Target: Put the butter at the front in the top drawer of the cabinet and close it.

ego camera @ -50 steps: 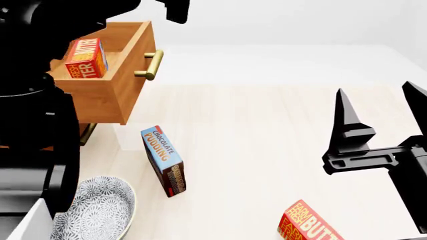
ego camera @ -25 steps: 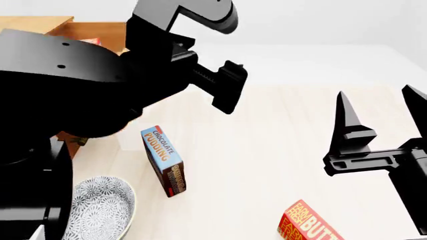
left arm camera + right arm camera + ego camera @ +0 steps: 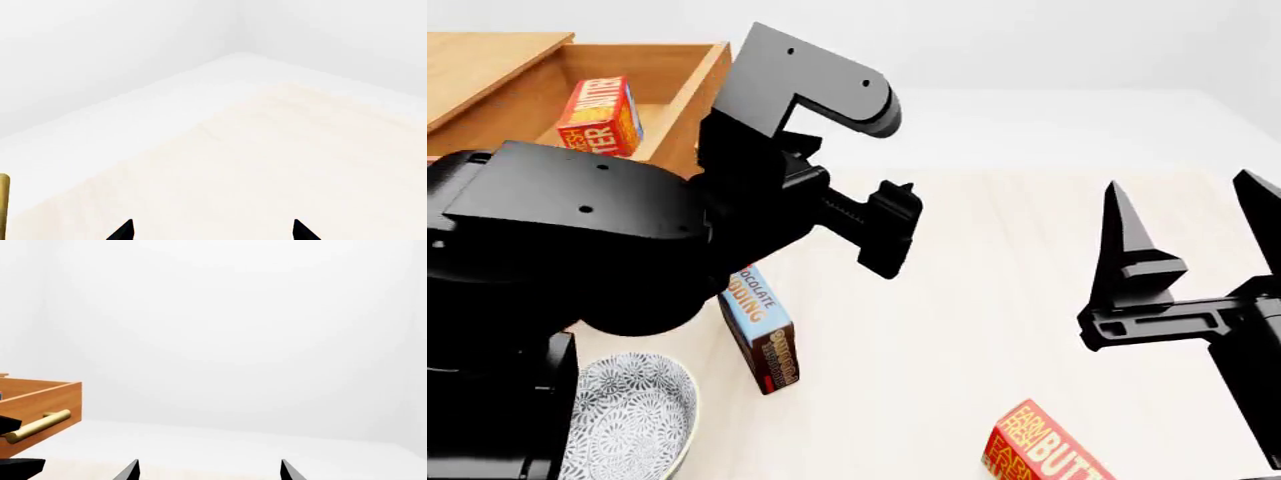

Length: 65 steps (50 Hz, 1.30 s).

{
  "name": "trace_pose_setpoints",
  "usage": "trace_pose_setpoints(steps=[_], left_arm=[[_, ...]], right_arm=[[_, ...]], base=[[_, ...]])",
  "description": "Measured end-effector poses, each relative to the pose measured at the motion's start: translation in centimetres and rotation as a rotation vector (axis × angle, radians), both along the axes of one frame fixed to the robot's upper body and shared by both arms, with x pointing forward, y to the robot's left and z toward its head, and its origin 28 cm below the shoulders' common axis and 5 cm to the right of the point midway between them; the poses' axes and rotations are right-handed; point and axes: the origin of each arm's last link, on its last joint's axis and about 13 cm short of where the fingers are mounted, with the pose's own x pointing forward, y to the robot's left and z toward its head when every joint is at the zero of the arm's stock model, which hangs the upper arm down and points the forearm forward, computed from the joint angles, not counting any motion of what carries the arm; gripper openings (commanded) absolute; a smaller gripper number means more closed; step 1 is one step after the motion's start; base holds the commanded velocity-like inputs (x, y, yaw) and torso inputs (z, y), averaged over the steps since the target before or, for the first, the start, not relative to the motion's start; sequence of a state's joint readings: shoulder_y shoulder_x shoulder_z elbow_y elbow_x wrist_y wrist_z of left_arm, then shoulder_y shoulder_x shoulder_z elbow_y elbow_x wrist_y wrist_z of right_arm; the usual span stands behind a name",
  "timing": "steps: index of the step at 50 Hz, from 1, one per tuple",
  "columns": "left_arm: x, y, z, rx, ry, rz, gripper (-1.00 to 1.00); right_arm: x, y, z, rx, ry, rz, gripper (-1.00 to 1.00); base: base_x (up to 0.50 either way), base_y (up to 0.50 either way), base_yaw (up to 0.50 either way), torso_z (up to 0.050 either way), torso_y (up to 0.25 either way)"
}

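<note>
One butter carton (image 3: 601,115) stands inside the open top drawer (image 3: 689,95) of the cabinet (image 3: 481,60), at the head view's upper left. A second, like butter carton (image 3: 1044,452) lies on the table at the bottom edge. My left gripper (image 3: 884,225) hangs in front of the drawer, over the table. Its fingertips are wide apart and empty in the left wrist view (image 3: 210,232). My right gripper (image 3: 1194,215) is open and empty, above the second carton. The drawer (image 3: 40,402) and its brass handle (image 3: 37,425) also show in the right wrist view.
A blue chocolate pudding box (image 3: 761,330) stands on the pale table (image 3: 988,300) below my left arm. A patterned bowl (image 3: 627,420) sits at the lower left. My left arm hides the drawer's front and handle in the head view.
My left arm has come out from the drawer and swung right and forward, across its front. The butter stays in the drawer. The right gripper has barely moved.
</note>
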State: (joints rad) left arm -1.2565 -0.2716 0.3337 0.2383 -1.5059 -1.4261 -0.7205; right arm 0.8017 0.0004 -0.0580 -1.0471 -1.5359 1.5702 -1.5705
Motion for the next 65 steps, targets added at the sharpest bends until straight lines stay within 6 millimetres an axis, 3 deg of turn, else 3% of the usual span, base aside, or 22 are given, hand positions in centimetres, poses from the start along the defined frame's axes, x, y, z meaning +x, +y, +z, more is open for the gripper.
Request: trace_pose_setpoints(steps=[25, 65], left_arm=[[1.6, 0.9, -2.6, 0.010, 0.053, 0.133, 1.00], [4.4, 3.5, -3.4, -0.017, 0.035, 0.372, 1.00]], right_arm=[[0.0, 0.0, 0.0, 0.002, -0.001, 0.006, 1.00], [0.1, -0.1, 0.0, 0.001, 0.001, 0.018, 1.00]], base=[[0.00, 0.00, 0.00, 0.000, 0.000], [0.00, 0.00, 0.00, 0.000, 0.000]])
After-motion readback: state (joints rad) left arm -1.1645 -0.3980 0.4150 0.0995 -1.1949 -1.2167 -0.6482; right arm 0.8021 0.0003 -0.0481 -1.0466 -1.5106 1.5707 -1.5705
